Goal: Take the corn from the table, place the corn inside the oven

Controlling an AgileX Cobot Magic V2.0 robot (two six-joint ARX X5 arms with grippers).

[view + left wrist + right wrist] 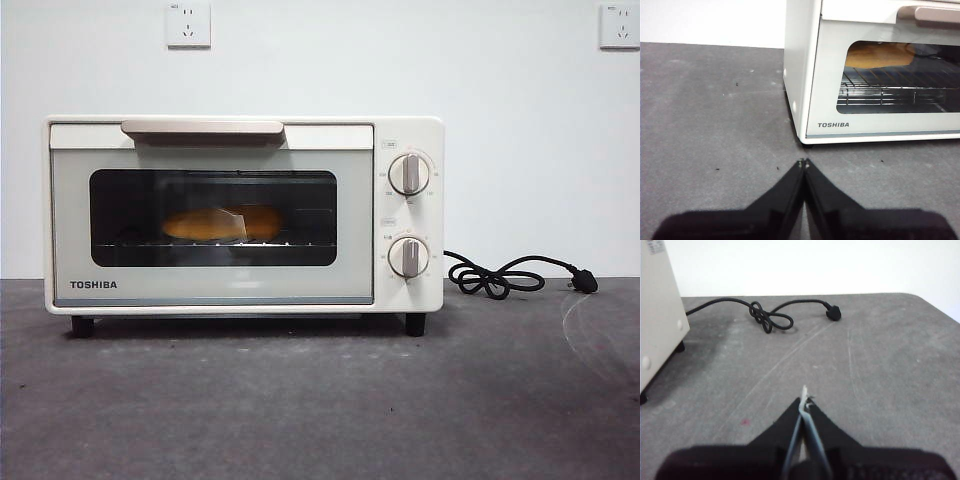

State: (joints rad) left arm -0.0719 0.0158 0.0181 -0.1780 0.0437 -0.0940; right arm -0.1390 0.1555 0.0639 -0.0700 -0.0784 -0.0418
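- Corn [222, 224] lies on the rack inside the closed oven [400, 130].
- Left gripper [803, 162]: jaws together, above the tabletop [300, 400] at the oven's 7 o'clock.
- Right gripper [805, 402]: jaws together, above the tabletop to the front right of the oven.

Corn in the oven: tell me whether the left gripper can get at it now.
Probably not: the corn lies on the rack behind the oven's closed glass door, and the left gripper sits shut above the table outside.

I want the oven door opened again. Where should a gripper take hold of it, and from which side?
Grip the long handle along the top edge of the oven door, coming from the front and slightly above. It is a horizontal bar standing proud of the door, probably leaving room behind it. The door is shut, with the corn inside.
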